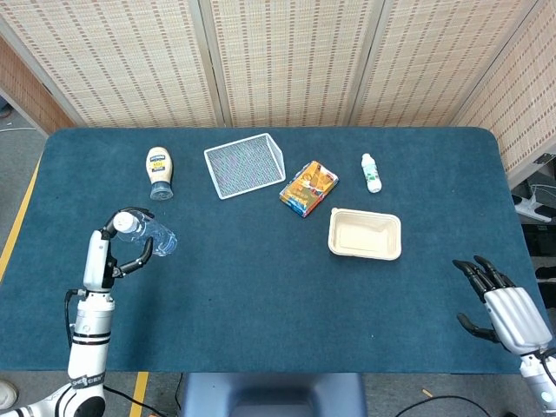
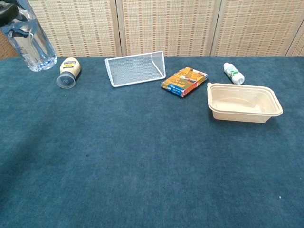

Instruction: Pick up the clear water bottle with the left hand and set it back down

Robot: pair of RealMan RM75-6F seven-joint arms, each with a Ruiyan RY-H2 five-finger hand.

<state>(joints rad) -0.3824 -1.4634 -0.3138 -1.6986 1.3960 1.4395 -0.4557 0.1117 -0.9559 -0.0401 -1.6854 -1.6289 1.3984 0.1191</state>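
My left hand (image 1: 109,254) grips the clear water bottle (image 1: 148,234) above the table's left side, fingers wrapped around its upper part near the white cap. In the chest view the bottle (image 2: 33,45) hangs at the top left, its base tilted down to the right, and only dark fingertips (image 2: 10,13) of that hand show at the frame's edge. My right hand (image 1: 504,306) rests open near the table's front right corner, fingers spread, holding nothing; the chest view does not show it.
A mayonnaise bottle (image 1: 160,171) lies at the back left. Further right are a white wire basket (image 1: 245,164), an orange packet (image 1: 308,188), a small white bottle (image 1: 371,172) and a beige tray (image 1: 366,234). The blue table (image 1: 261,304) stretches forward.
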